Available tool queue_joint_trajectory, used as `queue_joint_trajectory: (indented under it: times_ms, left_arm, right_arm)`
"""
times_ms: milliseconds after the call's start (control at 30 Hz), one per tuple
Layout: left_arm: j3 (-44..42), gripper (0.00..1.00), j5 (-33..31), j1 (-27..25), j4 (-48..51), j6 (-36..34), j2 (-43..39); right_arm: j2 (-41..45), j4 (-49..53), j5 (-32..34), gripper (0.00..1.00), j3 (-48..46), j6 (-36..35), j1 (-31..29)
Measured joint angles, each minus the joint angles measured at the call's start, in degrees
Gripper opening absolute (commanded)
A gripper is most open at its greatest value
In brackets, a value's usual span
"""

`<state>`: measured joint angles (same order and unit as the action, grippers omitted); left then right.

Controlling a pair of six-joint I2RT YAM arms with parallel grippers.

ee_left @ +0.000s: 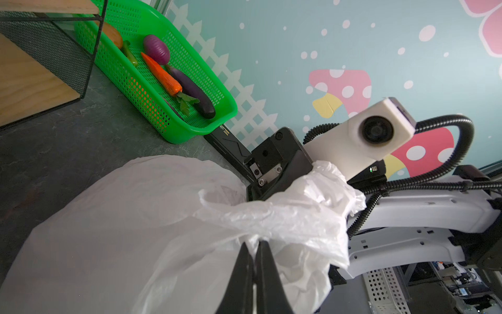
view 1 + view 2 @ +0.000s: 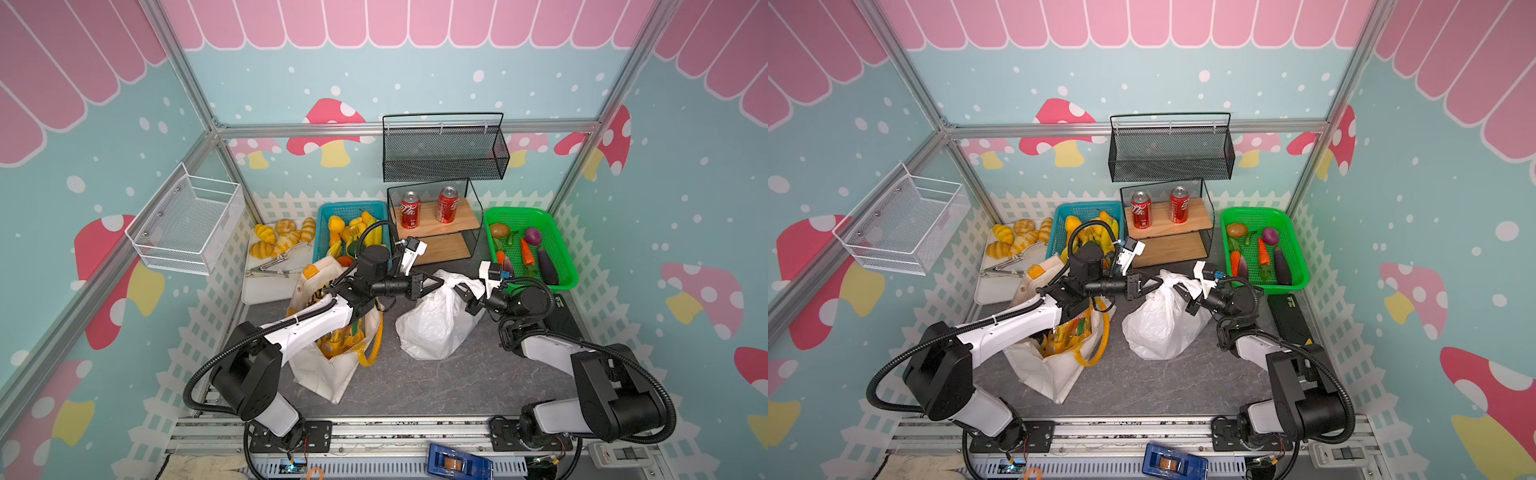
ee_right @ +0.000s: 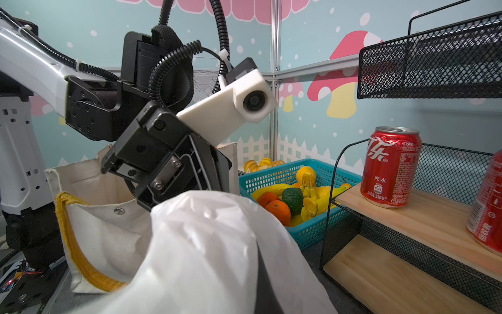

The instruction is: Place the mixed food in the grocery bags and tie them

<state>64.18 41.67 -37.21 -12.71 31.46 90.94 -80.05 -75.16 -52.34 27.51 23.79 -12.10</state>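
Note:
The white plastic bag [image 2: 432,324] [image 2: 1158,328] stands bulging on the grey table, its top bunched into twisted handles. My left gripper [image 2: 438,281] [image 1: 255,244] reaches across from the left and is shut on a bunched strip of the bag's top. From the right, my right gripper [image 2: 459,291] [image 3: 260,269] is shut in the other handle, and film drapes over its fingers. The cream tote [image 2: 320,374] [image 3: 103,231] stands open under my left arm with an orange-yellow packet [image 2: 340,343] inside. A carrot [image 1: 161,74] and an eggplant [image 1: 193,92] lie in the green basket [image 2: 519,210].
A blue basket [image 2: 353,205] of bananas and oranges stands behind the tote. A wire rack with two red cans [image 2: 410,210] is at the back middle. A white tray [image 2: 266,286] with bread and tongs sits back left. A black box [image 2: 561,311] lies by the right wall.

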Motion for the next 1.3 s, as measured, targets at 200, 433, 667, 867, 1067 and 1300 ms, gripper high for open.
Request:
queue_joint_trajectory:
  times_ms: [200,433,667,867,1067,1300]
  left_arm:
    - [0.0,0.00,-0.5,0.0,-0.2,-0.9,-0.1]
    - [-0.2,0.00,-2.7,0.0,-1.0,-2.2,-0.6]
    - [-0.5,0.00,-4.0,0.0,-1.8,-2.3,-0.7]
    - [-0.5,0.00,-4.6,0.0,-1.8,-2.8,-0.8]
    - [-0.5,0.00,-5.0,-0.3,-1.8,-3.6,-0.8]
    - [-0.5,0.00,-5.1,-0.5,-1.8,-4.5,-0.9]
  right_arm:
    - [2.6,4.1,1.6,0.20,0.0,-2.1,0.0]
    - [14.6,23.1,12.5,0.53,-0.4,-8.4,0.0]
    - [31.8,46.8,24.1,0.69,-3.1,-11.5,0.0]
    - [39.8,62.0,23.2,0.69,-1.2,-11.1,0.0]
    - [36.4,69.2,18.6,0.69,7.9,-7.2,0.0]
    - [31.3,71.3,16.3,0.58,13.2,-2.2,0.0]
